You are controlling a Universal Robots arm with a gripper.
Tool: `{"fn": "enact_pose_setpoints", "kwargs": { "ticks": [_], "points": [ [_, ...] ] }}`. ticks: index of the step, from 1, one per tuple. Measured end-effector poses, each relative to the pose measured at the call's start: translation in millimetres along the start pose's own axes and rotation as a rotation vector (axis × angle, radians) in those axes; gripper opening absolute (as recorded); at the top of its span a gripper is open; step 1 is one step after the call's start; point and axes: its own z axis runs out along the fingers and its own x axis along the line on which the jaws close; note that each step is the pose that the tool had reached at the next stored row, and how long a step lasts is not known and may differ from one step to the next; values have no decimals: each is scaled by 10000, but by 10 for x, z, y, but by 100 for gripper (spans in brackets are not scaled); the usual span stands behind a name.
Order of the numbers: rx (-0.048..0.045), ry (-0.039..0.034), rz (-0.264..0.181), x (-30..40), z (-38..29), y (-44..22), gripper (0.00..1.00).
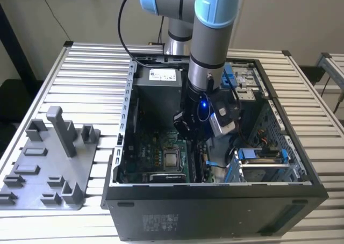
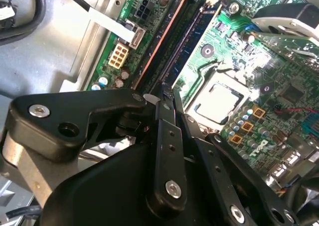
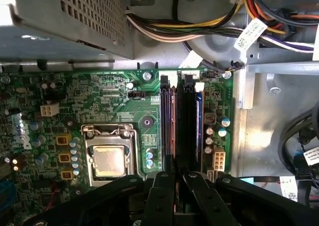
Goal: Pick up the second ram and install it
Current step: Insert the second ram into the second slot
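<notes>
The second ram [image 3: 172, 126] stands on edge in the bank of memory slots near the motherboard's [image 3: 114, 96] edge, between the processor socket [image 3: 109, 159] and the case's bare metal floor. I see it as a thin dark strip with a coppery top line. Its long axis runs along the slots, from the board edge by the power-supply box [image 3: 65, 17] straight back toward my hand [image 3: 178, 181].

That is the relation I care about. The stick's near end lies directly under the fingertips, and the fingers are lined up with its length, not across it. In the second wrist view the second ram [image 2: 162, 39] leads away from the hand [image 2: 164, 94], whose two fingers are drawn together. As far as I can judge they pinch the stick's near end. I cannot tell whether it is fully seated or only resting in the slot. In the exterior view the hand [image 1: 191, 131] hangs low inside the open case [image 1: 215, 187], over the memory slots.
</notes>
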Motion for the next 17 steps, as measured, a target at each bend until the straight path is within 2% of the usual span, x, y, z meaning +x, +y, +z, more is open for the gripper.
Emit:
{"fn": "enact_pose_setpoints", "kwargs": {
  "ticks": [8, 17],
  "points": [
    [-9, -5, -42, 0, 6, 1, 13],
    [-13, -7, -70, 0, 50, 6, 13]
  ]
}}
